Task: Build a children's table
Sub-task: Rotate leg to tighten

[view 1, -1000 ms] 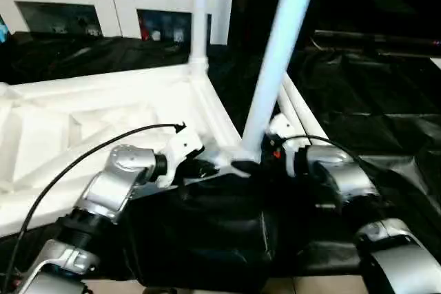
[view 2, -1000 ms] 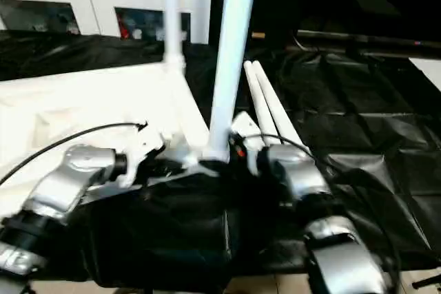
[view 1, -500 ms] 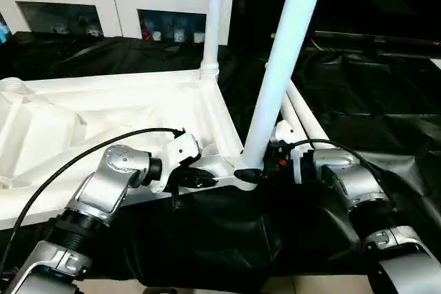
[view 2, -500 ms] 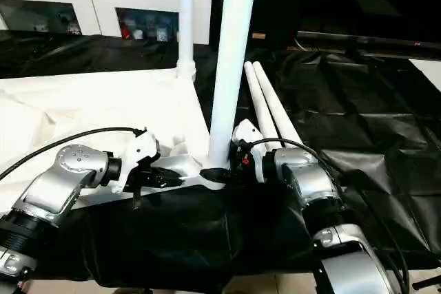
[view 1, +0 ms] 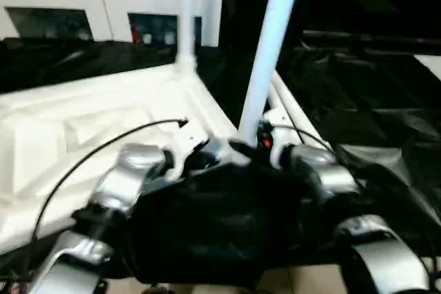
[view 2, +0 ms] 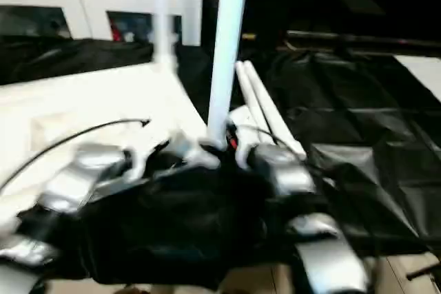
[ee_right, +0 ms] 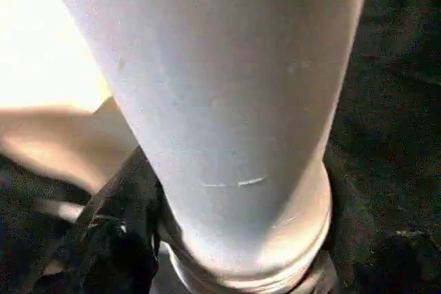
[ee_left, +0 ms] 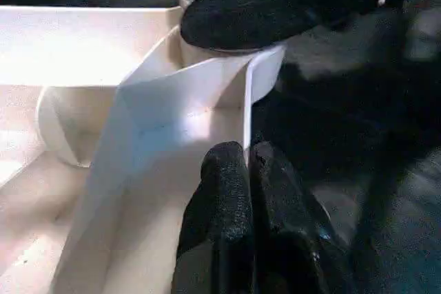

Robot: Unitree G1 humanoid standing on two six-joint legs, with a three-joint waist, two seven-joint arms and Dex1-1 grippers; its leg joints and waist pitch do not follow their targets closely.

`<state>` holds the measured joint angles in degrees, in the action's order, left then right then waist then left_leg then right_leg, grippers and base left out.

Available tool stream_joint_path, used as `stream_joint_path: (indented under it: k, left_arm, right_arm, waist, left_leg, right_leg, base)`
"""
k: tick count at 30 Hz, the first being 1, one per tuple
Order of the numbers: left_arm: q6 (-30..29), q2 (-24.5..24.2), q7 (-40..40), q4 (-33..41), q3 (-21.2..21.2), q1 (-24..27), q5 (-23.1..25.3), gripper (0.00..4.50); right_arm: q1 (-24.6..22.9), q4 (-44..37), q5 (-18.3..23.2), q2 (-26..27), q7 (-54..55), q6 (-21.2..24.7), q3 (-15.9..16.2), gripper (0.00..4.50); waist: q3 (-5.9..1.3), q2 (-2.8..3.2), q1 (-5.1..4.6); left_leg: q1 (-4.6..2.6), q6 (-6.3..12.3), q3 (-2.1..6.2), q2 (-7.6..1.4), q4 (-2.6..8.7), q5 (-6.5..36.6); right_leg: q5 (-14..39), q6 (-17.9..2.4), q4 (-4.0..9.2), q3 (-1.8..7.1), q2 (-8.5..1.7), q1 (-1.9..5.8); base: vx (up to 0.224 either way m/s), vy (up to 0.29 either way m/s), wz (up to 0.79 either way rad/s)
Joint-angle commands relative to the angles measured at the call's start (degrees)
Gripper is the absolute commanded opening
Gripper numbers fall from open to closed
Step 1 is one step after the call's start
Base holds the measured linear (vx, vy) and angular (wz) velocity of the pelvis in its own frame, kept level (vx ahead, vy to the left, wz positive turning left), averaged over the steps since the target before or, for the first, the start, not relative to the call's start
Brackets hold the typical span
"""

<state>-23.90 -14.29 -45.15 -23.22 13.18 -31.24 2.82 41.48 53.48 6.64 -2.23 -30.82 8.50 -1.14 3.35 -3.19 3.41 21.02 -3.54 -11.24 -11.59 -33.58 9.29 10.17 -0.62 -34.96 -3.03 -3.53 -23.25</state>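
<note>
While the white table top (view 1: pixel 83 122) lies underside-up on black sheeting (view 1: pixel 358 94), 2 legs stand in its corner sockets: the near leg (view 1: pixel 265 60) rises from the near right corner, the far leg (view 1: pixel 185 12) from the corner behind. 2 spare legs (view 2: pixel 265 111) lie side by side on the sheeting, just right of the top. Left gripper (ee_left: pixel 248 163): fingers pressed together, tips at a thin rib by the near socket. Right gripper (view 1: pixel 251 148): at the near leg's base; grip cannot be told. White cabinet (view 1: pixel 110 5) behind.
</note>
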Motion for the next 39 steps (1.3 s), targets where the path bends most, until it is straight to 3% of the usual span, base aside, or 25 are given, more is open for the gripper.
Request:
stream_joint_path:
  k: [1, 2, 7, 10, 11, 13, 14, 16, 21, 25, 27, 33, 39]
  left_arm:
    - [0.27, 4.42, 4.31, 1.89, -0.46, -3.07, -0.67, 0.0]
    - [0.23, 5.0, 4.55, 2.11, -0.31, -3.07, -0.58, 0.0]
    - [1.01, 6.24, 4.03, 3.16, 0.59, -2.57, -0.81, 0.0]
    - [2.14, 4.75, 1.53, 3.98, 1.18, -1.69, -1.61, 0.0]
    - [2.31, 4.58, 1.21, 4.05, 1.21, -1.56, -1.66, 0.0]
    - [2.71, 4.02, 0.08, 4.19, 1.23, -1.27, -1.83, 0.0]
    - [4.2, 1.94, -4.43, 5.14, 1.58, -0.24, -2.72, 0.0]
    - [4.51, 0.91, -6.67, 5.74, 1.73, 0.31, -3.33, 0.0]
    - [6.34, -3.41, -15.26, 7.35, 2.58, 2.17, -5.43, 0.0]
    - [6.91, -5.33, -18.18, 7.35, 2.68, 2.59, -5.74, 0.0]
    - [6.81, -6.72, -20.92, 8.1, 2.66, 3.08, -6.8, 0.0]
    - [7.19, -7.89, -23.34, 8.43, 2.44, 3.53, -7.39, 0.0]
    - [6.79, -6.54, -19.7, 6.79, 1.3, 2.78, -6.78, 0.0]
  right_arm:
    - [0.77, 4.01, 0.49, 5.22, 2.01, 1.13, 1.67, 2.75]
    - [1.13, 4.56, 0.05, 5.71, 2.39, 0.37, 1.83, 3.1]
    - [2.09, 5.5, 0.02, 6.48, -0.06, -0.98, 1.48, 3.54]
    - [1.82, 4.43, -1.52, 4.76, -3.32, -2.57, 3.06, 3.87]
    - [1.8, 4.38, -1.66, 4.53, -3.76, -2.77, 3.2, 3.87]
    - [1.41, 3.68, -1.96, 3.62, -5.92, -3.47, 3.94, 3.87]
    - [-0.44, 0.42, -2.21, 0.44, -14.11, -5.36, 6.35, 3.87]
    - [-1.45, -1.4, -2.03, -1.1, -18.0, -5.92, 7.27, 3.87]
    - [-5.0, -8.7, 0.06, -7.3, -31.57, -3.9, 9.1, 3.87]
    - [-6.59, -12.01, 1.17, -10.25, -37.22, -2.28, 9.94, 3.87]
    - [-7.48, -13.93, 1.88, -11.84, -40.18, -1.09, 10.51, 3.87]
    - [-8.74, -16.33, 1.73, -12.8, -43.13, 1.23, 11.37, 3.19]
    - [-9.31, -17.04, 1.94, -11.63, -41.11, 2.46, 11.3, 2.82]
  waist:
    - [-3.33, 0.21, 0.0]
    - [-3.35, 0.05, -0.1]
    - [-3.53, -0.01, 0.24]
    - [-3.61, -0.02, 0.27]
    - [-3.61, 0.21, 0.33]
    - [-3.66, 0.1, 0.29]
    - [-3.6, 0.19, 0.43]
    - [-3.62, 0.26, 0.52]
    - [-3.85, 0.19, 0.92]
    - [-3.63, 0.33, 1.97]
    - [-3.58, 0.31, 2.09]
    - [-3.45, 0.28, 2.11]
    - [-3.59, 0.17, 2.15]
  left_leg:
    - [-1.34, -1.98, 1.58, -1.81, 4.16, 20.4]
    - [-1.26, -1.96, 1.54, -1.82, 4.17, 20.25]
    - [-1.0, -0.85, 1.3, -1.81, 4.14, 18.28]
    - [-0.79, -0.46, 1.21, -1.86, 4.17, 16.91]
    - [-0.81, -0.44, 1.22, -1.87, 4.17, 16.8]
    - [-0.74, -0.17, 1.14, -1.88, 4.13, 16.24]
    - [-0.71, 0.07, 1.16, -1.85, 4.14, 16.29]
    - [-0.62, 0.87, 1.07, -1.95, 4.04, 16.05]
    - [-0.63, 2.31, 0.88, -1.98, 3.84, 12.37]
    - [-0.92, 2.01, 0.72, -2.21, 3.97, 13.53]
    - [-1.01, 1.34, 0.79, -2.24, 4.07, 14.36]
    - [-1.1, 0.3, 0.92, -2.2, 4.16, 16.01]
    - [-0.99, 0.3, 0.96, -2.13, 4.1, 14.84]
  right_leg:
    - [27.4, -7.7, 5.71, 2.3, -4.74, 1.31]
    - [26.7, -7.82, 5.57, 2.28, -4.72, 1.35]
    - [22.29, -8.57, 5.2, 2.48, -4.67, 1.59]
    - [19.76, -9.36, 4.84, 2.51, -4.62, 1.83]
    - [19.47, -9.49, 4.83, 2.52, -4.69, 1.86]
    - [17.98, -10.08, 4.68, 2.52, -4.6, 2.02]
    - [17.94, -10.09, 4.81, 2.46, -4.58, 2.15]
    - [16.81, -10.16, 4.61, 2.64, -4.59, 2.14]
    - [11.6, -12.27, 4.0, 2.58, -4.4, 2.55]
    - [13.83, -12.01, 4.21, 2.54, -4.33, 2.35]
    - [15.17, -11.74, 4.32, 2.5, -4.37, 2.3]
    - [19.35, -10.63, 4.69, 2.59, -4.53, 2.02]
    - [18.25, -10.64, 4.53, 2.6, -4.56, 2.13]
  base:
    - [0.0, 0.0, 0.0]
    - [0.0, 0.0, 0.0]
    - [0.0, 0.0, 0.0]
    - [0.0, 0.0, 0.0]
    - [0.0, 0.0, 0.0]
    - [0.0, 0.0, 0.0]
    - [0.0, 0.0, 0.0]
    - [0.0, 0.0, 0.0]
    - [0.0, 0.0, 0.0]
    - [0.0, 0.0, 0.0]
    - [0.0, 0.0, 0.0]
    - [0.0, 0.0, 0.0]
    - [0.0, 0.0, 0.0]
